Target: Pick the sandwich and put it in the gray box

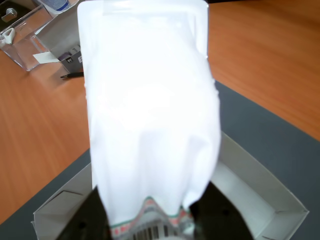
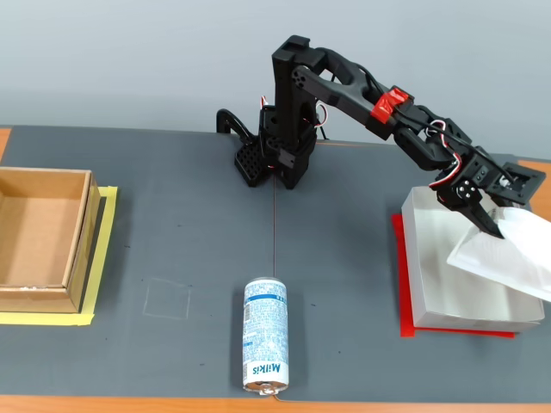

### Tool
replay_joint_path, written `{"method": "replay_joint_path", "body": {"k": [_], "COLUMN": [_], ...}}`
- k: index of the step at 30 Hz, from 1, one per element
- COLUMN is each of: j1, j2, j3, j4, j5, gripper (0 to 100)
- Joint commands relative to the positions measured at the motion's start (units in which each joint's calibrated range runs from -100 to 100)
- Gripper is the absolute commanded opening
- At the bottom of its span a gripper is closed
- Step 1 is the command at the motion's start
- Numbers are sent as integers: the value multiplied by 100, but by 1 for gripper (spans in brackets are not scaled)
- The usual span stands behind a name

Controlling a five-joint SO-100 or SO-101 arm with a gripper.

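The sandwich [image 2: 508, 258], a flat white plastic packet, hangs tilted in my gripper [image 2: 491, 225] above the gray box [image 2: 430, 267], a shallow pale tray on a red sheet at the right of the fixed view. My gripper is shut on one end of the packet. In the wrist view the sandwich [image 1: 150, 110] fills the middle, with its printed label end at the bottom between the black fingers [image 1: 220, 215]. The gray box's walls [image 1: 260, 175] show below and beside it.
A blue-white Milkis can [image 2: 265, 335] lies at the front middle of the dark mat. A brown cardboard box [image 2: 39, 237] on yellow tape stands at the left. A clear plastic container [image 1: 25, 35] sits on the wooden table beyond the mat.
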Motion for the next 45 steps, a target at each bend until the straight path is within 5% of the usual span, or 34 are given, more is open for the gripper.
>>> {"method": "replay_joint_path", "body": {"k": [1, 25, 34, 45], "j1": [-9, -121, -128, -83], "j2": [41, 388, 380, 278], "j3": [-117, -108, -54, -108], "j4": [-129, -68, -51, -51], "j5": [19, 56, 285, 285], "gripper": [2, 3, 33, 33]}}
